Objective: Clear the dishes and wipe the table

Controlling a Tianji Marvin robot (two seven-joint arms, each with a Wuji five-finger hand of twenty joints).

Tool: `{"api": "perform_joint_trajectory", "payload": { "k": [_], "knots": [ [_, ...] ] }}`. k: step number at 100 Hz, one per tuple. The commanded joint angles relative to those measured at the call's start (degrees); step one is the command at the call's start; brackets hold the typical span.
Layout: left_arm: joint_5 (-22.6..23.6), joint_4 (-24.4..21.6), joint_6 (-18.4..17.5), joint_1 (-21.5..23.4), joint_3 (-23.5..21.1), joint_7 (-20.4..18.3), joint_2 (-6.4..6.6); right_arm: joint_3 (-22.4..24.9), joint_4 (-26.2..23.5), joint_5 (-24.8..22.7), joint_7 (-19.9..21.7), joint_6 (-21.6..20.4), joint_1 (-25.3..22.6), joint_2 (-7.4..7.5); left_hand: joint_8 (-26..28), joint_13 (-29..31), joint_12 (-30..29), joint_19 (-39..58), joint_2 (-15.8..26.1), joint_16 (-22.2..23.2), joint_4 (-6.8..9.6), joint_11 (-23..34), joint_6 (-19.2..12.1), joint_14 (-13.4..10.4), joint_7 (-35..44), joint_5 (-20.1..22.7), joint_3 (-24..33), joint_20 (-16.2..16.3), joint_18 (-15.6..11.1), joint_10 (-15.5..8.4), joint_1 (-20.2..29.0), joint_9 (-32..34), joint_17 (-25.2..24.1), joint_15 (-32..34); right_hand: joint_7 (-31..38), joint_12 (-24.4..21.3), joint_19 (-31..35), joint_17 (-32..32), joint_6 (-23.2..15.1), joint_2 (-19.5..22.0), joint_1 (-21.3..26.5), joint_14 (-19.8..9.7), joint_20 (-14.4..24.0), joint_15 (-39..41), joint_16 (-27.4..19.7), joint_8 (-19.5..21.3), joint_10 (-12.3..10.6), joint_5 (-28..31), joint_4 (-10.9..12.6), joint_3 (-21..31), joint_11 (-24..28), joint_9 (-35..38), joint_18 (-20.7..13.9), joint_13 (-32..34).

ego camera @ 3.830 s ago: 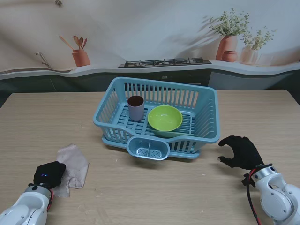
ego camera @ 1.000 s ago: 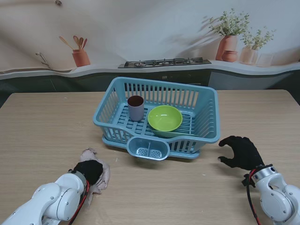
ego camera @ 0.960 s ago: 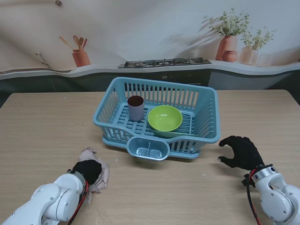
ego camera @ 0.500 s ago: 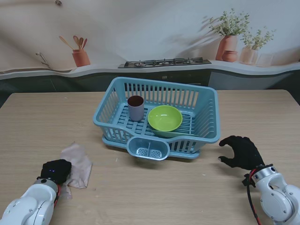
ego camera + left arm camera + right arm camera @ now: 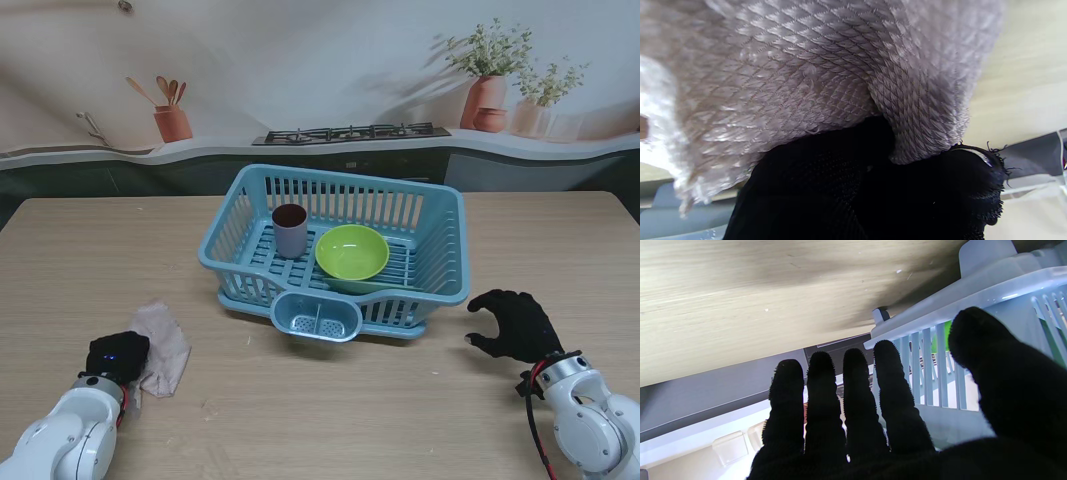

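The left hand (image 5: 118,356) is pressing down on the cloth (image 5: 160,345) near the desk's (image 5: 330,410) front-left corner, fingers clenched into the fabric, and the left wrist view is showing that quilted weave bunching right over the black glove, the grip you want for dragging it across the wood. Over by the front-right corner the right hand (image 5: 513,324) is hovering released, fingers spread and holding nothing, just beside the rack's right end, seemingly parked clear of the wiping. The blue dish rack (image 5: 440,255) is sitting mid-desk toward the back edge, with the cup (image 5: 290,229) standing upright and the green bowl (image 5: 352,252) beside it, so by my read the clearing is done and wiping is the step in hand.
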Motion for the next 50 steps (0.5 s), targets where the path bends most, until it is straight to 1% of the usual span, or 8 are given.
{"api": "perform_joint_trajectory", "payload": {
  "k": [1,24,34,50],
  "knots": [
    [-0.52,2.03,-1.19,-1.96,0.64,-1.59,-0.03,-0.12,0.12,-0.14,0.46,-0.30,0.03,-0.09,-6.71,0.36,-0.57,1.30,0.45,0.37,0.48,0.79,-3.15,3.97,-10.94,-0.83,-2.01,1.34,1.75,0.21,0.99,0.45,-0.06,0.62,-0.31,-0.68,0.03,-0.73,-0.09,0.58,0.85,0.49,0.65,0.45,0.25,0.30,0.00,0.12,0.57,0.67,0.13,0.08,0.55,0.19],
    [-3.55,8.71,-4.04,-11.57,3.35,-0.61,0.29,-0.11,0.33,0.22,0.04,-0.25,0.15,-0.21,-6.62,0.36,-0.64,1.28,0.51,0.33,0.56,0.85,-3.45,3.77,-10.56,-0.98,-2.04,1.41,1.75,-0.12,0.86,0.45,-0.05,0.58,-0.37,-0.69,0.04,-0.70,-0.10,0.55,0.84,0.49,0.65,0.38,0.21,0.28,0.01,0.14,0.57,0.62,0.12,0.11,0.58,0.17],
    [-4.40,11.75,-5.01,-15.61,4.92,-0.95,0.52,-0.24,0.48,0.34,0.03,0.15,0.22,-0.22,-6.65,0.38,-0.68,1.27,0.49,0.30,0.60,0.85,-3.51,3.67,-10.42,-1.02,-2.05,1.43,1.75,-0.21,0.81,0.48,-0.05,0.57,-0.40,-0.69,0.03,-0.74,-0.08,0.62,0.85,0.49,0.64,0.38,0.21,0.27,-0.01,0.09,0.57,0.66,0.11,0.09,0.59,0.20],
    [-7.11,16.42,-4.82,-21.25,8.54,-1.01,0.58,-0.57,0.91,0.50,-0.06,0.78,0.51,-0.24,-6.80,0.51,-0.73,1.25,0.35,0.19,0.65,0.87,-3.48,3.55,-10.21,-1.00,-2.04,1.47,1.75,-0.11,0.83,0.57,-0.05,0.46,-0.38,-0.68,0.04,-0.74,-0.05,0.58,0.85,0.52,0.64,0.39,0.22,0.28,0.01,0.11,0.56,0.62,0.12,0.08,0.53,0.19]
  ]
}}
